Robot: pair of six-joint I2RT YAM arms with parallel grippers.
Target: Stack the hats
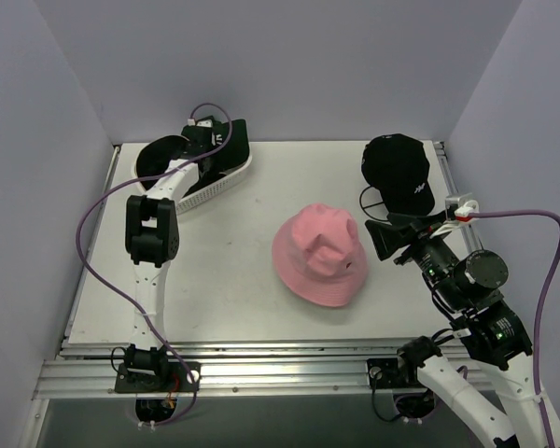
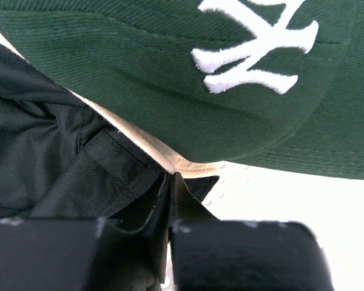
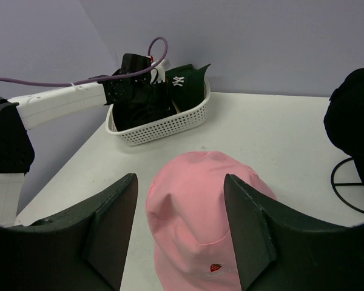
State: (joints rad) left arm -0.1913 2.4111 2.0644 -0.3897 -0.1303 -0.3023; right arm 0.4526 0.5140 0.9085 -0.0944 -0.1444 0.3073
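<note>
The pink bucket hat (image 1: 317, 257) lies crown up mid-table; it also shows in the right wrist view (image 3: 212, 206). My right gripper (image 1: 381, 241) is open and empty just right of it, its jaws (image 3: 179, 182) framing the hat from above. The black cap (image 1: 401, 173) sits on a wire stand at the back right. My left gripper (image 1: 201, 135) is down in the white basket (image 1: 215, 187). There its jaws (image 2: 170, 182) are shut at a tan hat edge (image 2: 139, 136) with black lining (image 2: 60, 163), under the dark green cap (image 2: 170, 73).
The basket (image 3: 164, 127) stands at the back left corner by the walls. The black cap's wire stand (image 3: 346, 188) has a ring base on the table at the right. Purple cables loop off both arms.
</note>
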